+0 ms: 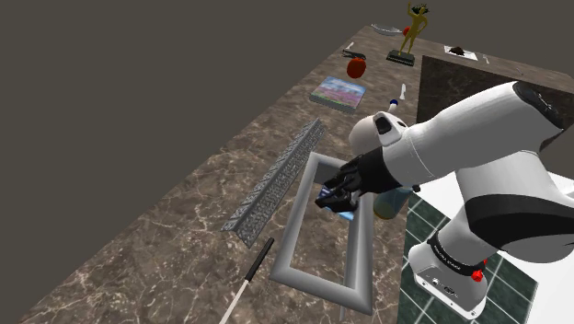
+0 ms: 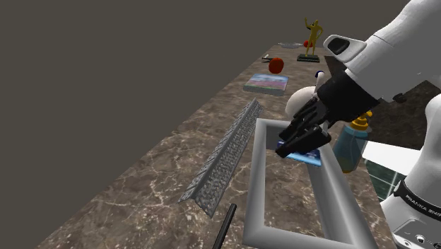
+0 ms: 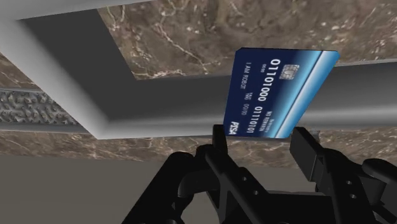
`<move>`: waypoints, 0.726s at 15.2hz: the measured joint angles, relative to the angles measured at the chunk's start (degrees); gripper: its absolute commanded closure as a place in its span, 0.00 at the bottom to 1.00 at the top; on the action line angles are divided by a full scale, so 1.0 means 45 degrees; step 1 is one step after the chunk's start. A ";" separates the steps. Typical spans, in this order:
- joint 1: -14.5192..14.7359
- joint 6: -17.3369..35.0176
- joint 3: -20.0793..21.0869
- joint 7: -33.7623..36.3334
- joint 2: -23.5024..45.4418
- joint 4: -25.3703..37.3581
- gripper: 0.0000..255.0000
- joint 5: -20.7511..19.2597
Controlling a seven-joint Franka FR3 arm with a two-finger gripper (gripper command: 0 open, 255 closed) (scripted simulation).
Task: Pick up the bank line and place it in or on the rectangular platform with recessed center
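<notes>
The bank card (image 3: 280, 92) is a blue card with white numbers and a chip. My gripper (image 3: 262, 137) is shut on it, a black finger at each of its lower corners. The card (image 2: 302, 151) hangs tilted just above the grey rectangular frame with a sunken middle (image 2: 256, 177), near its far right corner in the second exterior view. In the shoulder view the gripper (image 1: 333, 198) and card (image 1: 337, 204) sit over the frame (image 1: 296, 216), close to its far right part. Brown marble shows inside the frame (image 3: 83, 83).
A grey ribbed angle bar (image 1: 276, 184) lies along the frame's left side. A black-and-white stick (image 1: 248, 281) lies near the front. A pale blue bottle (image 2: 350, 145) stands right of the frame. Farther back are a book (image 1: 338, 92), a red apple (image 1: 356, 67) and a yellow figurine (image 1: 409, 37).
</notes>
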 measured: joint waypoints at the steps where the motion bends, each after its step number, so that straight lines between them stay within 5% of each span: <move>1: -0.0001 0.0213 0.0041 0.0018 0.0070 -0.0147 1.00 0.0017; 9: -0.0058 0.0815 0.0281 0.0172 0.0398 -0.0416 1.00 0.0050; 10: -0.0058 0.0815 0.0281 0.0172 0.0398 -0.0416 0.00 0.0050; 11: -0.0058 0.0815 0.0281 0.0172 0.0398 -0.0416 0.00 0.0050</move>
